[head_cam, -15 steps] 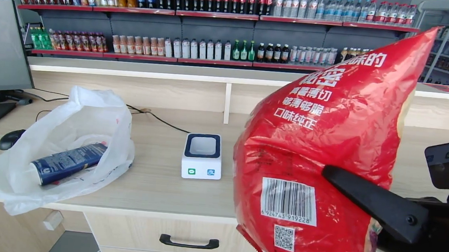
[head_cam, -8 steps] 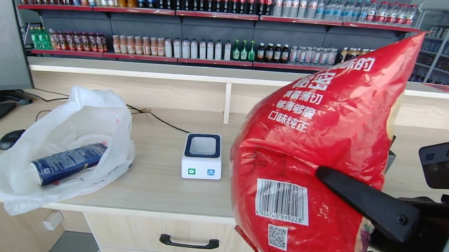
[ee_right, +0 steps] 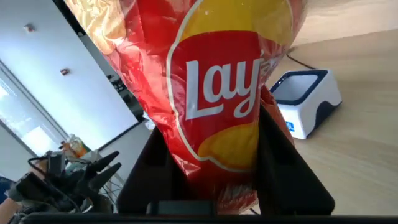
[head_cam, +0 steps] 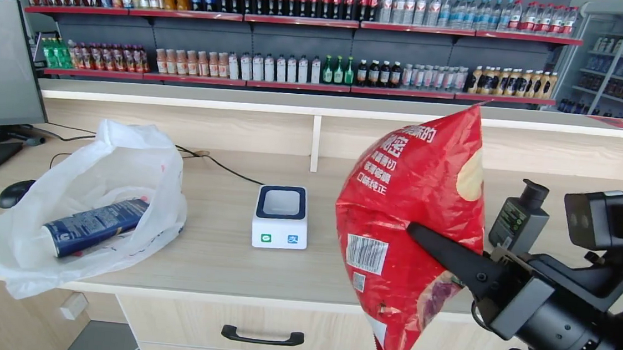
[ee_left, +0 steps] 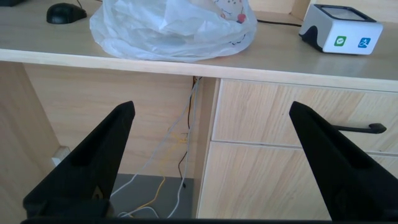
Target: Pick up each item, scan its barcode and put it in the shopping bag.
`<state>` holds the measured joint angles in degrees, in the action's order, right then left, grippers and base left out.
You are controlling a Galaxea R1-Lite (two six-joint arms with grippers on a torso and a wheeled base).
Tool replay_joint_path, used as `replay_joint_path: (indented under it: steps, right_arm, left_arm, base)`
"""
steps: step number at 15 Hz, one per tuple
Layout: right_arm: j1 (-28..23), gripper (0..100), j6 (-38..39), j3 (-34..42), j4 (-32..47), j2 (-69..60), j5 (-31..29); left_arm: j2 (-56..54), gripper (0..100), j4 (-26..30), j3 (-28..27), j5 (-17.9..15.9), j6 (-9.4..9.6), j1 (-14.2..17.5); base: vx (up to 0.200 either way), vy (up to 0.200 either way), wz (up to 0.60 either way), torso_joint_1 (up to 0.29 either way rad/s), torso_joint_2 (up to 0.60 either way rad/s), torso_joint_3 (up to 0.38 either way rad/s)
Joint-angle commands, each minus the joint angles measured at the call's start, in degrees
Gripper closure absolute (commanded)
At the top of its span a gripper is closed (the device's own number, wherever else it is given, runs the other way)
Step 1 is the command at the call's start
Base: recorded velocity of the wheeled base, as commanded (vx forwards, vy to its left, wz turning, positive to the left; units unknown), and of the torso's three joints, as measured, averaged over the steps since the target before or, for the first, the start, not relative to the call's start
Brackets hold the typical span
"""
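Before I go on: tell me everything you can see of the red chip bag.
The red chip bag is glossy, crinkled foil-like film, puffed, with a white barcode facing the head camera and a yellow-and-red logo on the other face. It hangs tilted, one corner down, clear of the counter, right of the scanner. The right gripper clamps it between its fingers.

Glossy plastic chip bag [head_cam: 415, 205]; wood-grain ctr [head_cam: 216, 256]
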<state>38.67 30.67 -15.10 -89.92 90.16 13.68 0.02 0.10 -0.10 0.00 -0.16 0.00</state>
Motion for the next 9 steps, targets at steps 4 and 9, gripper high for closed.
replay_joint_path:
  steps: [4,9]
  right_arm:
    - [-8.6,100,-17.4,-2.0,-0.1,5.8,-5.2]
    - [-9.8,100,-24.1,-1.5,-0.1,2.9,-13.1]
  left_arm:
    - [0.0,0,0.0,0.0,0.0,-0.02,0.0]
    - [0.0,0,0.0,0.0,0.0,-0.02,0.0]
  base:
    - [0.000,0.000,0.00,0.000,0.00,0.000]
    - [0.000,0.000,0.00,0.000,0.00,0.000]
